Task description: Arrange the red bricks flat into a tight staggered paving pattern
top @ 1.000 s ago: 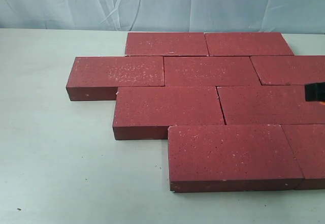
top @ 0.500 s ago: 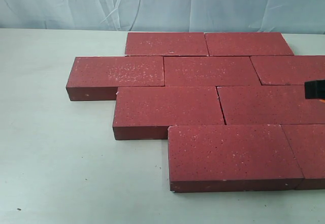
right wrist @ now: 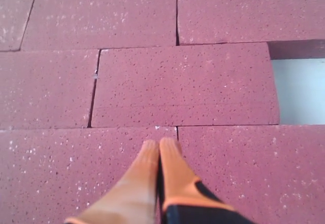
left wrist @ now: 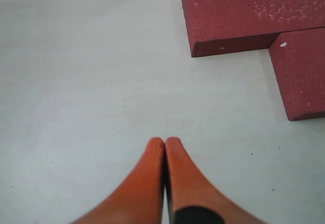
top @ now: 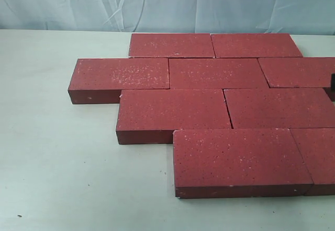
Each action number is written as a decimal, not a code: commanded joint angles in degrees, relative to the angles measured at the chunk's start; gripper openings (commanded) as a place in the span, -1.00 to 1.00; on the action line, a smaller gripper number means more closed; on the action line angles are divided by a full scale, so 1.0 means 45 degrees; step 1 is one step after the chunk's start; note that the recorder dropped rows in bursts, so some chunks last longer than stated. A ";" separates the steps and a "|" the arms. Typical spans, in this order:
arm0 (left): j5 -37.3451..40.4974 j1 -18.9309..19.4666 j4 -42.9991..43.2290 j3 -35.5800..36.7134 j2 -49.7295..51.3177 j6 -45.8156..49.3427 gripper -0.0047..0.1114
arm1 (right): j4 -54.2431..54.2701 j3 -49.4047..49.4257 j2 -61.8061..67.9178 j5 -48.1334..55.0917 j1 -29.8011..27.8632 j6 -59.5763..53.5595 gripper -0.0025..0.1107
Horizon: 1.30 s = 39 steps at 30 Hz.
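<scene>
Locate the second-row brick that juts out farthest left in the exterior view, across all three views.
Exterior view: jutting brick, left end of the second row.
Left wrist view: the farther of two bricks, beyond the left end effector.
Right wrist view: probably the brick cut by the frame edge; uncertain.
Shared landmark: white chip on the corner of the third-row brick, exterior and left wrist.

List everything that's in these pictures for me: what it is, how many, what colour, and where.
Flat rectangular speckled dark red bricks: nine, dark red, lying flat in four staggered rows on the table.
Smooth table top: one, pale grey-green, under the bricks.
Wrinkled cloth backdrop: one, pale blue, behind the table.
Left gripper: one, orange fingers, shut, over bare table near the bricks' edge.
Right gripper: one, orange fingers, shut, over the bricks.
</scene>
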 commanded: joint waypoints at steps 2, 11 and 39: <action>-0.0034 -0.0040 0.0045 0.0072 -0.0112 -0.0020 -0.92 | 0.0490 0.0052 -0.1264 -0.0131 -0.1730 0.0010 -0.97; -0.0034 -0.0040 0.0045 0.0072 -0.0112 -0.0020 -0.92 | 0.0638 0.0052 -0.3909 -0.0131 -0.2660 0.0010 -0.97; -0.0034 -0.0040 0.0045 0.0072 -0.0112 -0.0020 -0.92 | -0.1614 0.3911 -1.0457 -0.1702 -0.2660 0.0010 -0.97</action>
